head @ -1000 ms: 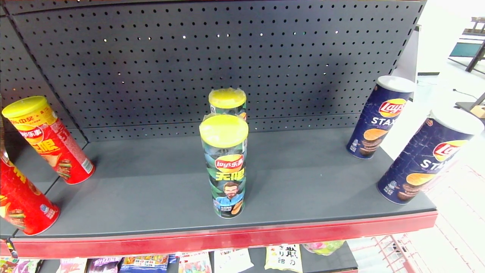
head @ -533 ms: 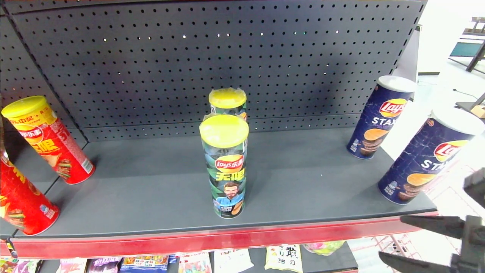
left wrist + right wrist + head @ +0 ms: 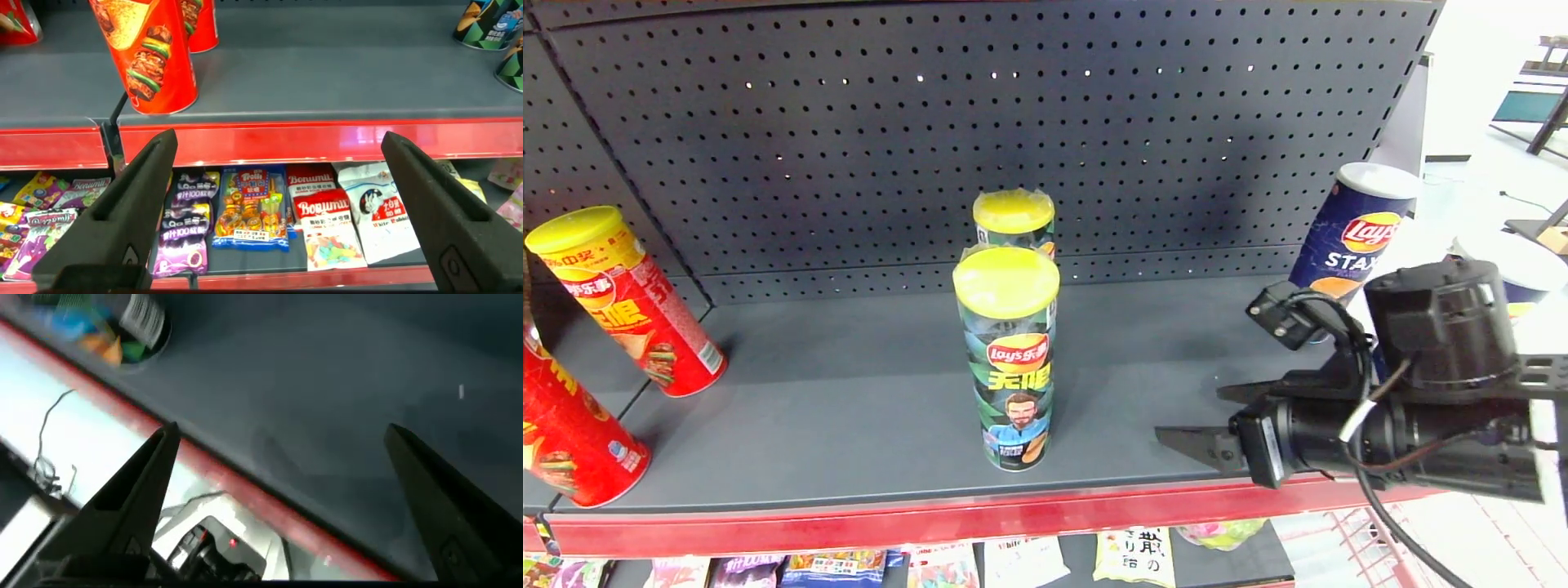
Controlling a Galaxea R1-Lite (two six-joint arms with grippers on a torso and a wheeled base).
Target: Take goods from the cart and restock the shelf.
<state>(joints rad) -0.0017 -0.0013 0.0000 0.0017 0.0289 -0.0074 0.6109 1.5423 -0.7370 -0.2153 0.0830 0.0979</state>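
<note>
Fronting a pegboard back (image 3: 849, 139), the grey red-edged shelf (image 3: 849, 408) bears cans (image 3: 1010, 359); left fingers (image 3: 122, 212) and right fingers (image 3: 1196, 447) spread empty.

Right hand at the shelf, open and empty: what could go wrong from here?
The right hand sits close in front of the front blue can, which stands at the right end of the shelf; a bump could push it off.
The front green can stands near the shelf's front lip, left of the hand; a leftward sweep might topple it.
</note>
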